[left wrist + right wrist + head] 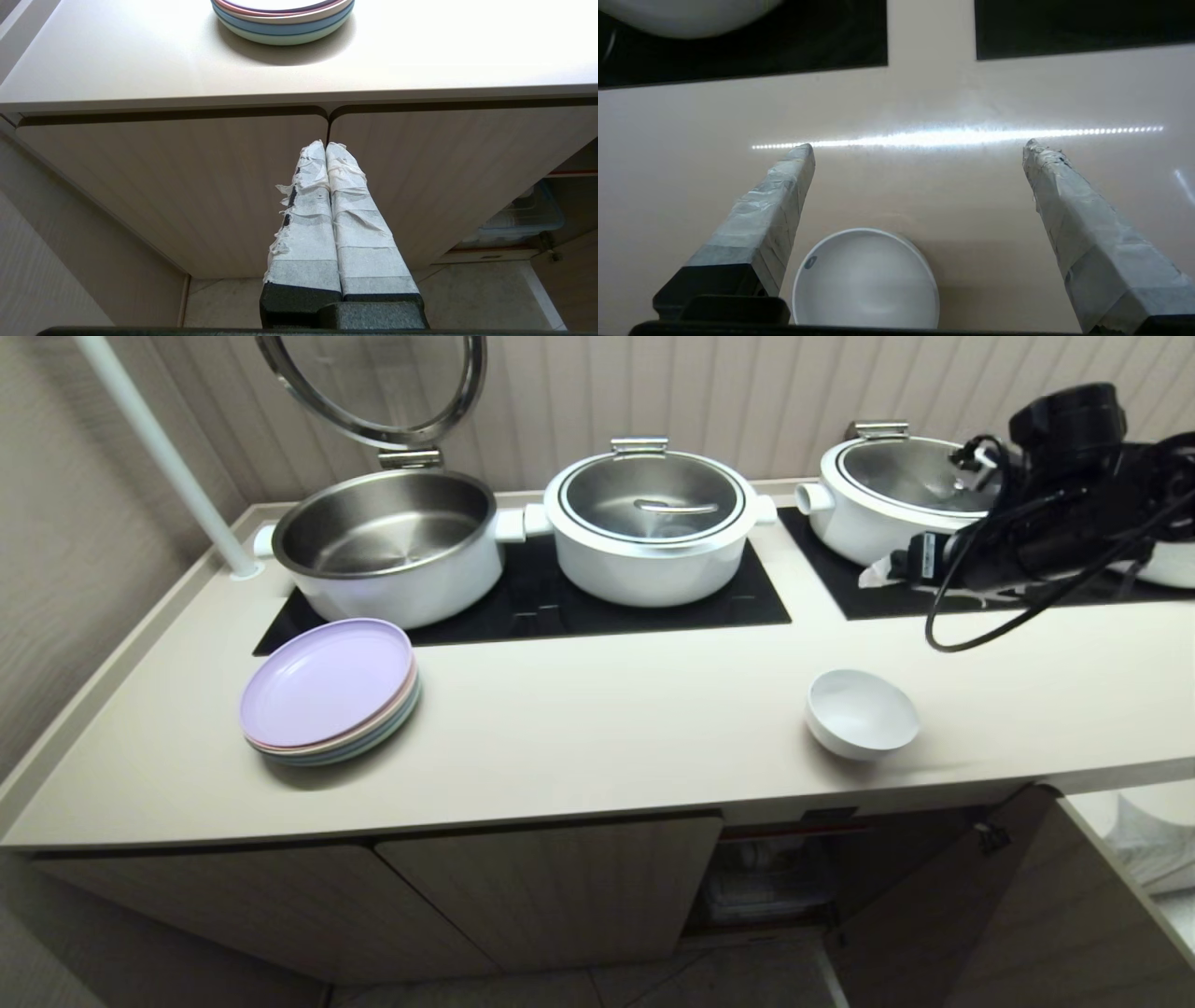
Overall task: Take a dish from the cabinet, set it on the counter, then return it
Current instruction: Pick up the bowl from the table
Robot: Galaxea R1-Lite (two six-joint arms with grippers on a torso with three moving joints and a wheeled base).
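Note:
The dish, a small white bowl (861, 712), stands upright on the cream counter (607, 737) near its front edge. My right arm (1055, 513) hangs above and behind it. In the right wrist view my right gripper (917, 147) is open wide above the counter (952, 196), holding nothing. The bowl (866, 280) sits below, near one taped finger (761, 233) and apart from it. Below the counter, the cabinet (551, 887) has its right door (980, 915) swung open on a dark interior (775, 877). My left gripper (325, 144) is shut and empty, facing the closed doors (187, 186).
A stack of pastel plates (329, 691) lies on the counter's left part. Four white pots (392, 546) (653, 523) (887, 495) stand on black hob panels (560, 607) behind; the left one's lid is raised. A white pole (159, 448) rises at the back left corner.

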